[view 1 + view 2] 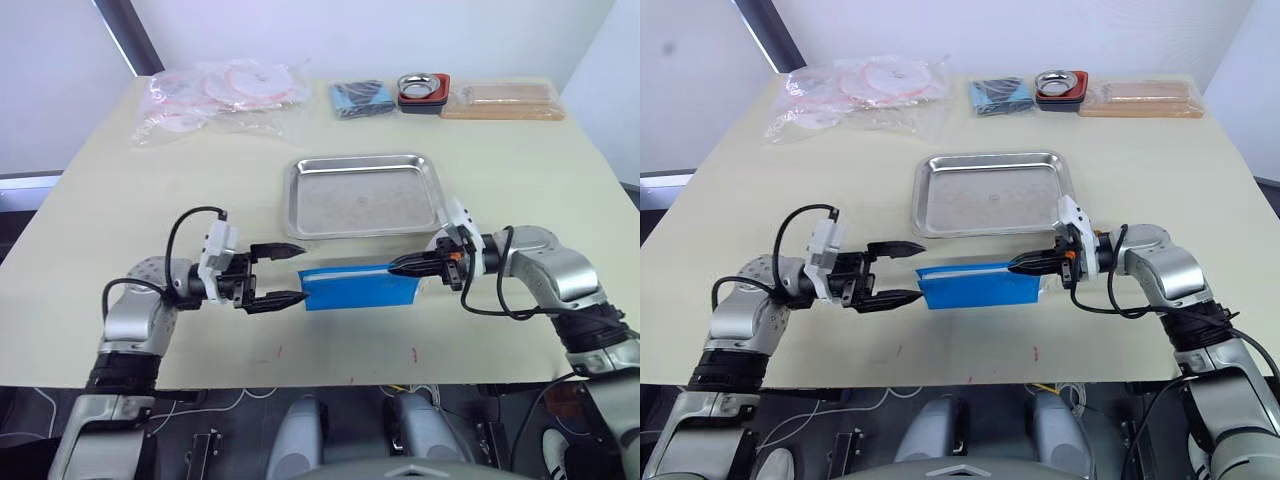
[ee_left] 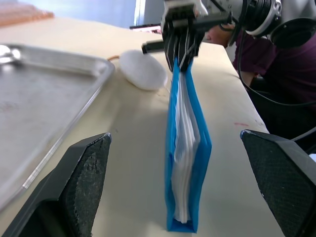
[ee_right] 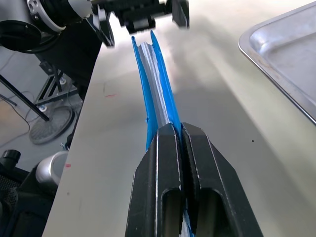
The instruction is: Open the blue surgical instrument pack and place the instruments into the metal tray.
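Note:
The blue surgical instrument pack (image 1: 358,285) stands on its edge on the table, just in front of the metal tray (image 1: 362,194). Its whitish lining (image 2: 183,148) shows between the blue covers. My right gripper (image 1: 400,266) is shut on the pack's right end. My left gripper (image 1: 290,274) is open at the pack's left end, one finger on each side of it and neither touching. The tray is bare. The instruments are hidden.
Along the far edge lie clear plastic bags with pink rings (image 1: 220,95), a darker blue folded bundle (image 1: 360,98), a small round metal bowl on a red base (image 1: 423,90) and a wooden tray (image 1: 502,101). A person in dark purple (image 2: 276,74) sits past the table's right edge.

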You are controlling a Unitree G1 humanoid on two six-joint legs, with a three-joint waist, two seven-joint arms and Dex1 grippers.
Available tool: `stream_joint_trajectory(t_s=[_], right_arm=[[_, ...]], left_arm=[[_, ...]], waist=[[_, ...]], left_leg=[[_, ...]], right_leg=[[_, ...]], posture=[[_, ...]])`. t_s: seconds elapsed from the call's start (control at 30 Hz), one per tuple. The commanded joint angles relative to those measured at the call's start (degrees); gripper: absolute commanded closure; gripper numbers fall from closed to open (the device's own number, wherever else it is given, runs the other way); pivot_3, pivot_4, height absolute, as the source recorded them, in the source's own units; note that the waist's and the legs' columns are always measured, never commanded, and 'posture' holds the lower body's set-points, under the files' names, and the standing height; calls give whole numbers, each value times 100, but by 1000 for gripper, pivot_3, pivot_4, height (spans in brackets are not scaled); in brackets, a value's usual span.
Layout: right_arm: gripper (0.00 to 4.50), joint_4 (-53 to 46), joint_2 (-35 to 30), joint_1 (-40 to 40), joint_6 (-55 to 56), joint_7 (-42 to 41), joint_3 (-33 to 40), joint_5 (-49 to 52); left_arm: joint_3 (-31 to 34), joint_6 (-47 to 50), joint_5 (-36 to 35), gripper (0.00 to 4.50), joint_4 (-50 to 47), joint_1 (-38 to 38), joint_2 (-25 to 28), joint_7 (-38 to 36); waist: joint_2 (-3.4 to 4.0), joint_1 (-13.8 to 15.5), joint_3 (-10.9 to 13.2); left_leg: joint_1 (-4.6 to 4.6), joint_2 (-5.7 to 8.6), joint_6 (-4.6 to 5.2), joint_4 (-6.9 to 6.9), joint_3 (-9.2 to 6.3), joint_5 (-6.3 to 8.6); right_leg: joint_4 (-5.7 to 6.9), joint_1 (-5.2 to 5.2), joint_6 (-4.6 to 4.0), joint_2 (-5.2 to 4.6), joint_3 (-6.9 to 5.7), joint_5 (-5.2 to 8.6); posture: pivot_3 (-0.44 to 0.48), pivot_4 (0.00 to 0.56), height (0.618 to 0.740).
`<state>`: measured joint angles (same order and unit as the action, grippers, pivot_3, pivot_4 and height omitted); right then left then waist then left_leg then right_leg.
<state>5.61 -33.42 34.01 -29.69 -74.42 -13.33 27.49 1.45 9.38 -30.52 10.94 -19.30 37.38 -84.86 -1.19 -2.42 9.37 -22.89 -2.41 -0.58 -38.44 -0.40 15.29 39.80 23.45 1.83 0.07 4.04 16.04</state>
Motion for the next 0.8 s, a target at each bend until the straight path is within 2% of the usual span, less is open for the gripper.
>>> stream_joint_trajectory(t_s=[0.03,0.17,0.23,0.27,0.37,0.5,0.73,0.77,0.8], right_arm=[[4412,-31,44,29,64,-2,47,-97],[4412,-130,61,-43,39,24,78,-105],[4500,-141,68,-60,43,27,93,-110],[4500,-142,70,-65,45,28,99,-114],[4500,-131,80,-67,59,26,114,-127],[4500,-146,92,-74,56,19,126,-137],[4500,-243,95,-161,289,52,277,-147],[3902,-272,78,-183,278,45,327,-114],[3650,-334,26,-210,176,-15,396,-8]], left_arm=[[-50,-88,7,0,79,-164,-65,-198],[-132,-94,42,0,183,-235,-165,-264],[-150,-66,29,570,232,-263,-211,-276],[-157,-57,31,915,256,-275,-238,-278],[-207,-96,84,2319,341,-300,-312,-299],[-230,-99,133,4365,374,-305,-381,-322],[-191,-96,119,4445,328,-269,-427,-286],[-185,-94,117,4500,313,-258,-422,-284],[-177,-89,113,4500,294,-248,-416,-278]], waist=[[0,0,0],[0,-3,0],[0,-5,0],[0,-5,0],[0,-3,0],[0,-2,0],[0,9,0],[0,9,0],[0,10,0]], left_leg=[[0,0,0,0,0,0],[0,0,0,0,-1,0],[0,0,0,0,-1,0],[0,0,0,0,-2,0],[0,0,0,0,-1,0],[0,0,0,0,-2,0],[-1,1,0,0,-3,0],[-1,1,0,0,-3,0],[-1,1,0,0,-3,0]], right_leg=[[0,0,0,0,0,0],[0,0,0,0,0,0],[0,0,0,0,0,0],[0,0,0,0,0,0],[0,0,0,0,-1,0],[0,0,0,0,0,0],[0,0,0,-2,-1,0],[0,0,0,-2,-1,0],[-1,0,0,-3,-1,0]], posture=[[0,150,740],[0,150,740],[0,150,740],[0,150,740],[0,150,740],[0,150,740],[0,150,740],[0,150,740],[0,150,740]])
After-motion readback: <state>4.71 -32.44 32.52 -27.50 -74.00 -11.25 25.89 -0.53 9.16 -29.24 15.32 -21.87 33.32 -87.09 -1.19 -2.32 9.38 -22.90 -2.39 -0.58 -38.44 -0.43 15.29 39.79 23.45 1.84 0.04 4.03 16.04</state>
